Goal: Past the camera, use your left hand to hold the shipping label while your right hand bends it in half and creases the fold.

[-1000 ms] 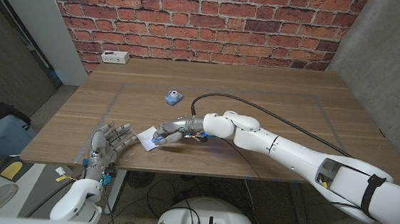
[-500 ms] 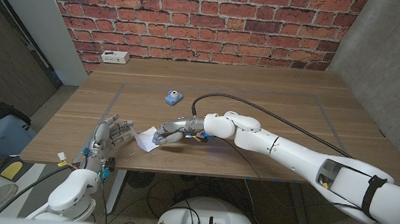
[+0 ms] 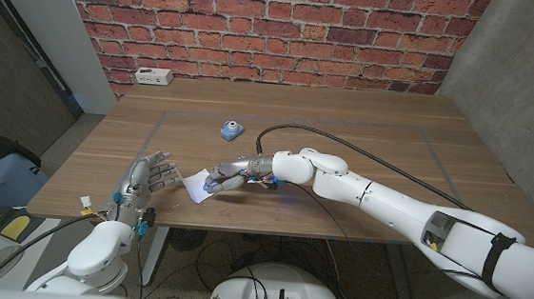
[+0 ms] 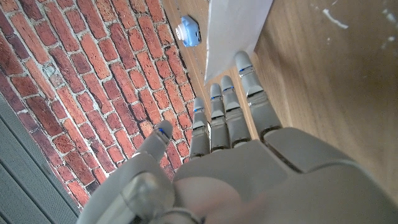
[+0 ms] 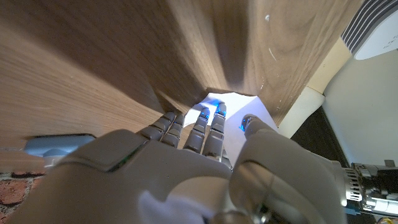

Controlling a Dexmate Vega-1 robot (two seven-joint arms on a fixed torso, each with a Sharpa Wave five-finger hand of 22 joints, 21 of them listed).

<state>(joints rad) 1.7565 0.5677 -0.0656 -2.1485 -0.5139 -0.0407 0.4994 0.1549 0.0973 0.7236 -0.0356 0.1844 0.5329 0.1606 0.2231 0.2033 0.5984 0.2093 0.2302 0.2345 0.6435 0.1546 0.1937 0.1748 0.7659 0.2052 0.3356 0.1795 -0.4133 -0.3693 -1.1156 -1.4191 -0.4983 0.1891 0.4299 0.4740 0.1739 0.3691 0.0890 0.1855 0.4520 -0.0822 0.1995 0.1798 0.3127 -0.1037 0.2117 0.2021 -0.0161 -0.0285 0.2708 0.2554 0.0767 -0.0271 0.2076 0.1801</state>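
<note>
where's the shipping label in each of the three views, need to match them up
Head view: the shipping label lies near the table's front edge, between the left hand and the right hand, whose fingers are on it.
Left wrist view: the label is the white sheet just beyond the left hand's fingertips.
Right wrist view: the label is the white patch past the right hand's fingers.
Shared landmark: the small blue camera.

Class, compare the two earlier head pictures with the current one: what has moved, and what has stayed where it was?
The left hand has shifted slightly above the table toward the shipping label, fingers spread; whether it touches the label yet is unclear. The right hand still holds the label, lifted at one edge, in the same spot. The camera and the white box by the wall have not moved.
</note>
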